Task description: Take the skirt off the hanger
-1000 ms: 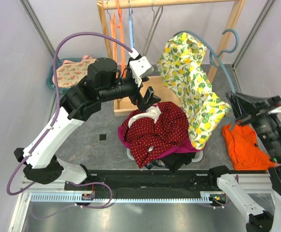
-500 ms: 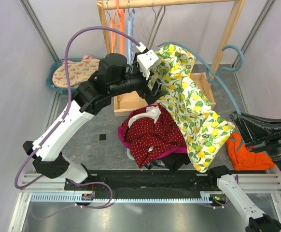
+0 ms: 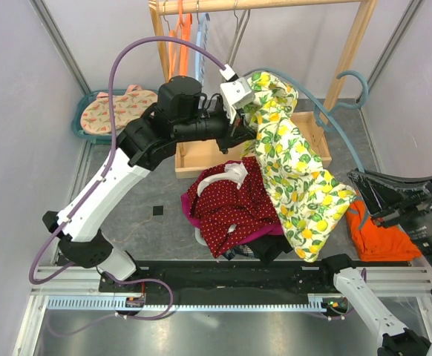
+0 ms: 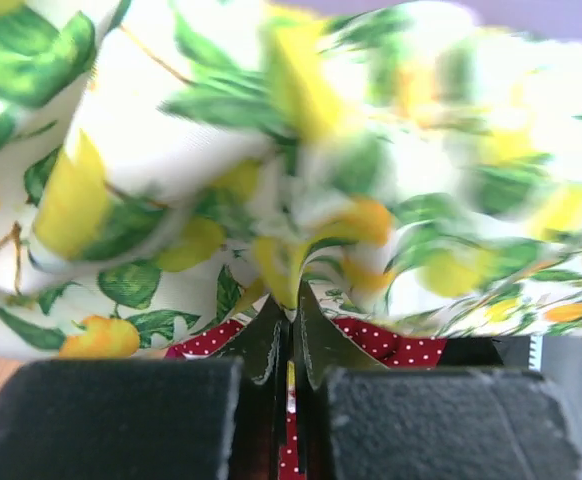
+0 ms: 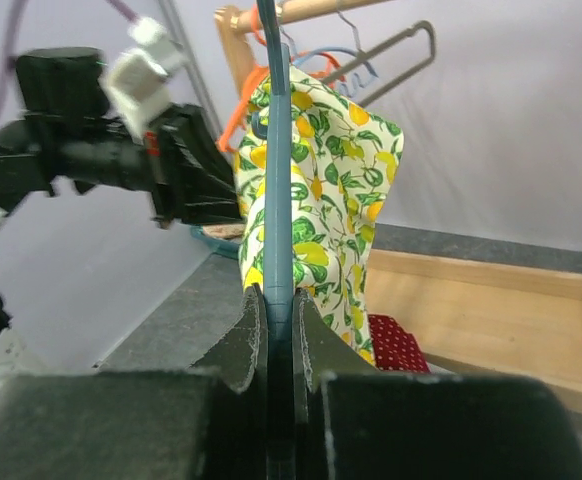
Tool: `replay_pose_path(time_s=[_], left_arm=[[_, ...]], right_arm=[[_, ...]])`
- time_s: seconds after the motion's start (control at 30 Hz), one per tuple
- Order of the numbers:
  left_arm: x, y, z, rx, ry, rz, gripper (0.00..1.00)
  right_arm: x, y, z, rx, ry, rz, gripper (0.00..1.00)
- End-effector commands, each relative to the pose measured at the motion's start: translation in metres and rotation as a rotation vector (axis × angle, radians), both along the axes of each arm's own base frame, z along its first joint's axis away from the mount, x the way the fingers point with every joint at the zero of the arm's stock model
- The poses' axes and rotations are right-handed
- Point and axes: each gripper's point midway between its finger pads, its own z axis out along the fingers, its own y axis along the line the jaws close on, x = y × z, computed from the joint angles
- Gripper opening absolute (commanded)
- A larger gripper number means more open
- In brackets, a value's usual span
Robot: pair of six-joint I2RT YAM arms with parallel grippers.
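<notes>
The skirt [image 3: 294, 163], white with a lemon and leaf print, hangs on a blue-grey hanger [image 3: 340, 133] over the middle of the table. My left gripper [image 3: 244, 127] is at the skirt's upper left edge. In the left wrist view its jaws [image 4: 293, 300] are shut on a fold of the skirt [image 4: 171, 150]. My right gripper [image 3: 358, 179] holds the hanger's lower end at the right. Seen from the right wrist, the gripper [image 5: 279, 300] is shut on the hanger [image 5: 276, 150], with the skirt [image 5: 331, 170] draped beyond it.
A heap of clothes topped by red polka-dot fabric [image 3: 234, 196] lies under the skirt. An orange garment [image 3: 375, 226] lies at the right. A wooden rack [image 3: 194, 157] with orange hangers [image 3: 179, 37] stands behind. A teal basket [image 3: 112, 111] sits at the back left.
My left gripper moved right to the skirt's upper edge and closed on the fabric. The right gripper with the hanger moved toward the front, and the skirt swung left.
</notes>
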Motion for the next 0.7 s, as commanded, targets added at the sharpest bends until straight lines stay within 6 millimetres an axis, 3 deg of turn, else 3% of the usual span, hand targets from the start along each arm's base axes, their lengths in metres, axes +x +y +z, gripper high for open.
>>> replay_pose_path(time_s=[0.0,0.2,0.23,0.33,0.43,0.5,0.67], left_arm=[[-0.032,0.028,0.082,-0.147,-0.120,-0.033,0.02],[-0.071,0.062,0.152,-0.269,-0.243,-0.082,0.02],[-0.075,0.065,0.158,-0.281,-0.253,-0.088,0.02],[-0.089,0.075,0.175,-0.319,-0.283,-0.111,0.02],[-0.098,0.087,0.188,-0.347,-0.311,-0.105,0.02],[-0.101,0.093,0.193,-0.359,-0.319,-0.091,0.02],[-0.103,0.087,0.178,-0.329,-0.279,-0.123,0.02]], right_arm=[[0.031,-0.023,-0.010,-0.004,0.019,-0.174,0.00],[0.083,-0.050,-0.080,-0.085,0.204,-0.381,0.00],[0.092,-0.051,-0.098,-0.105,0.251,-0.400,0.00],[0.108,-0.062,-0.130,-0.148,0.332,-0.479,0.00],[0.116,-0.085,-0.150,-0.183,0.381,-0.615,0.00],[0.118,-0.098,-0.154,-0.197,0.395,-0.691,0.00],[0.123,-0.094,-0.140,-0.167,0.369,-0.676,0.00]])
